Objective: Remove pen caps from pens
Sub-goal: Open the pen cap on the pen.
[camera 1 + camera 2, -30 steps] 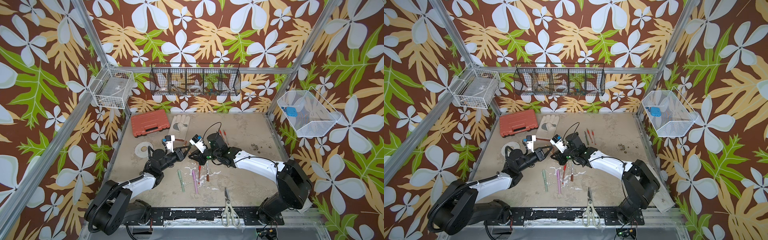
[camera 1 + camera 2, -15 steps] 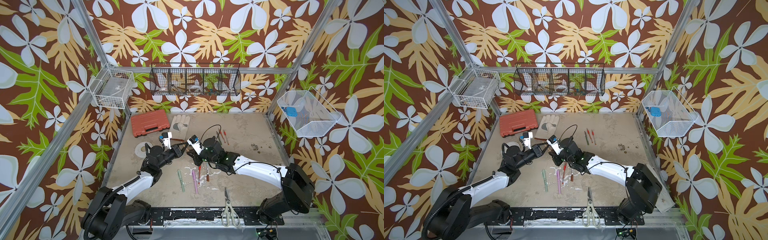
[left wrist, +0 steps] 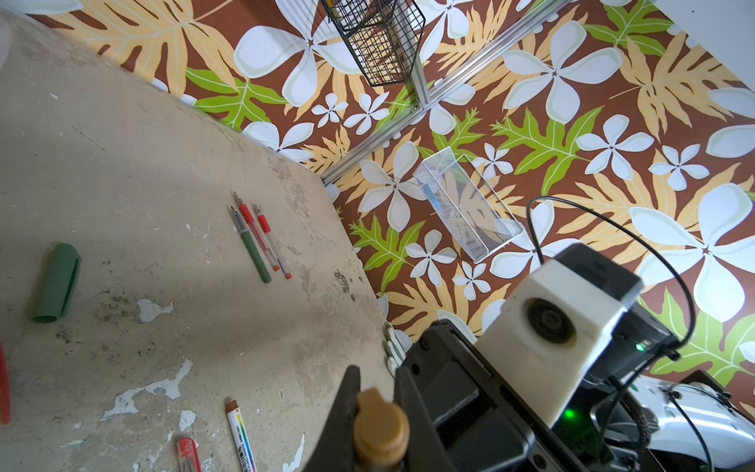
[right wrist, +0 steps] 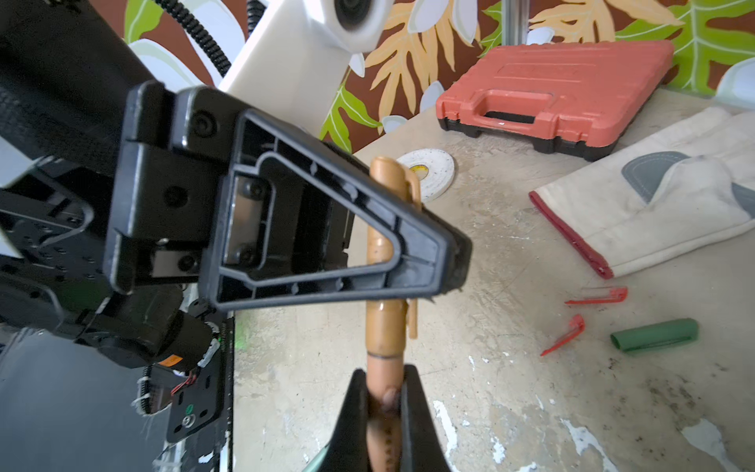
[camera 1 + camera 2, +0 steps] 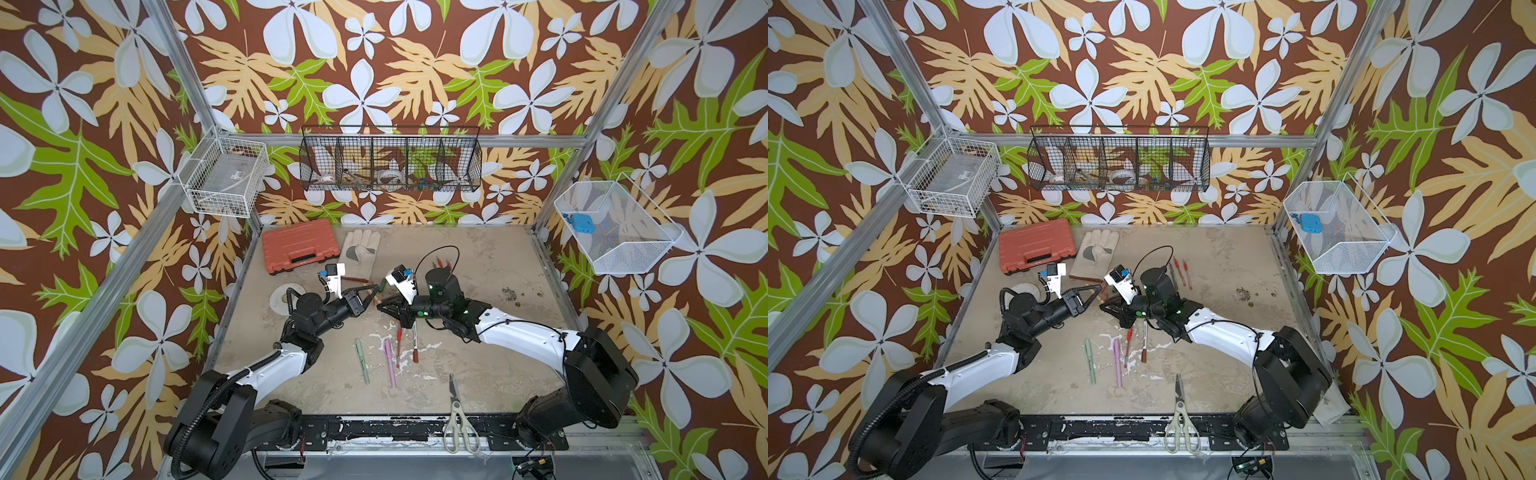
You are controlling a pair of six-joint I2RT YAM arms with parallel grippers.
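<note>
Leftmost, at the back of the counter (image 5: 490, 365), an orange case (image 5: 299, 245) is seen, with a tape roll (image 5: 286, 296) in front of it and a work glove (image 5: 359, 251) just beside it. Near the glove's cuff, two red caps (image 4: 600, 295) and a dark green cap (image 4: 653, 334) lie loose.

At mid-counter a tan pen (image 4: 385, 327) is held in the air between both hands. The left hand (image 3: 376, 392) is pinched on its cap (image 4: 386, 175), and the right hand (image 4: 385, 380) is pinched on the barrel below. The cap is still seated on the pen.

On the counter in front of the hands a row is laid: a pale green pen (image 5: 361, 359), a pink pen (image 5: 388, 361), a red pen (image 5: 399, 345) and a white-and-brown pen (image 5: 414, 343), all capped. Behind the right hand three pens (image 3: 258, 236), one dark green and two red-and-clear, lie side by side with bare tips. Scissors (image 5: 457, 411) rest at the front edge.
</note>
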